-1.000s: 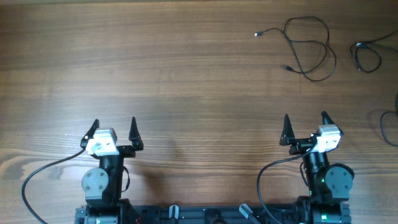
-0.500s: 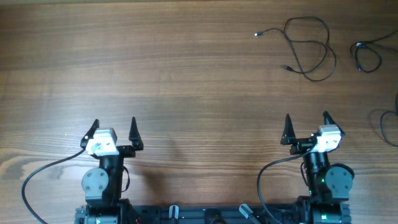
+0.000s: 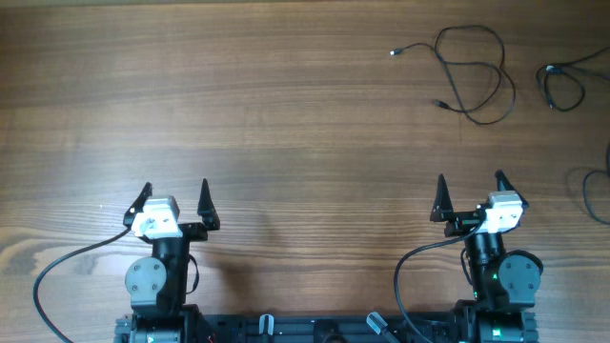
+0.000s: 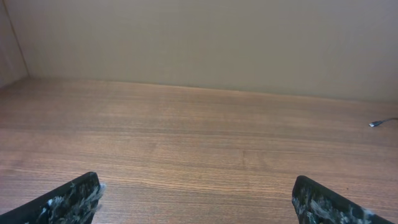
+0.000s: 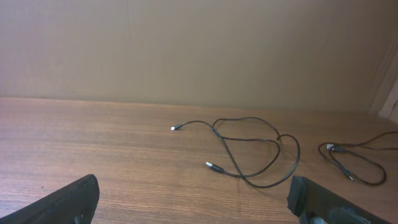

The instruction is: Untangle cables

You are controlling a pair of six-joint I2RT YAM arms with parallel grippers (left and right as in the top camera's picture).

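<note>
Jaws on both arms stand wide open and empty, with nothing between the dark tips in either wrist view. The left arm (image 3: 157,276) and right arm (image 3: 496,267) sit at the near edge of the table (image 3: 286,114), well apart from the cables, which all lie toward the right side. They already look like separate pieces rather than one knot: a looped cable (image 3: 472,63) crossing over itself, a second cable (image 3: 551,70) just beside it toward the right edge, and a third cable (image 3: 584,191) partly cut off at the edge, nearer the right arm. I judge these cords to be light, limp and thin. They should drag and slide easily on the smooth wood, and a pinch flat against the table could slip off them. The best hold is probably near a plug end or on a raised bend of a loop, pulled gently so the crossing opens instead of tightening. The overhead view gives the full layout and all three cords, while the right wrist view shows the looped cable (image 5: 278,137) and the second one (image 5: 339,149) low and close, with the overlap easier to read. The left wrist view shows bare wood, a plain wall and one plug (image 4: 376,123) at its right edge.
</note>
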